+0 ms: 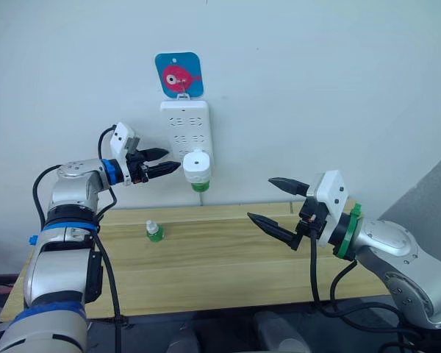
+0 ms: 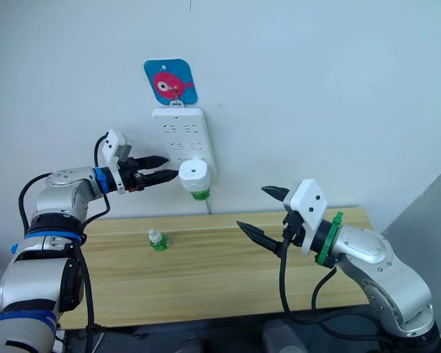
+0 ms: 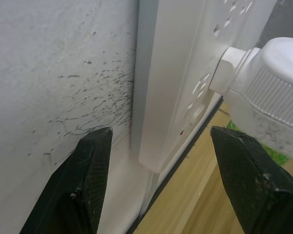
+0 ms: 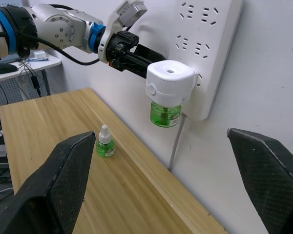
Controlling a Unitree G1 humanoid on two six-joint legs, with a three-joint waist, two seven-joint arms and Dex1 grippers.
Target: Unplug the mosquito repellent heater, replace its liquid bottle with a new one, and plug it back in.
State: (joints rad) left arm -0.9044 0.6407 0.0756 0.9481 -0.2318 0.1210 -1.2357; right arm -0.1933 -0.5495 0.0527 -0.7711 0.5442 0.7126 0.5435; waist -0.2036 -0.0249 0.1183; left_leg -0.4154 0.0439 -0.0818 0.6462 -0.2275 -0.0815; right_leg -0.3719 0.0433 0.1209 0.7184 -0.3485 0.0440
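Observation:
The white mosquito repellent heater [image 1: 196, 165] is plugged into the lower part of a white power strip [image 1: 184, 125] on the wall. A green liquid bottle [image 1: 199, 185] is screwed in beneath it. A second small green bottle with a white cap [image 1: 154, 231] stands upright on the wooden table [image 1: 228, 272]. My left gripper [image 1: 173, 159] is open just left of the heater, its fingers [image 3: 83, 190] pointing at the strip's edge and touching nothing. My right gripper [image 1: 259, 198] hangs open over the table's right part, empty, facing the heater [image 4: 169, 83].
A blue fish-print hook plate [image 1: 178, 73] holds the strip's top. The strip's cable [image 4: 176, 146] drops behind the table's back edge. A grey panel [image 1: 434, 198] stands at the far right.

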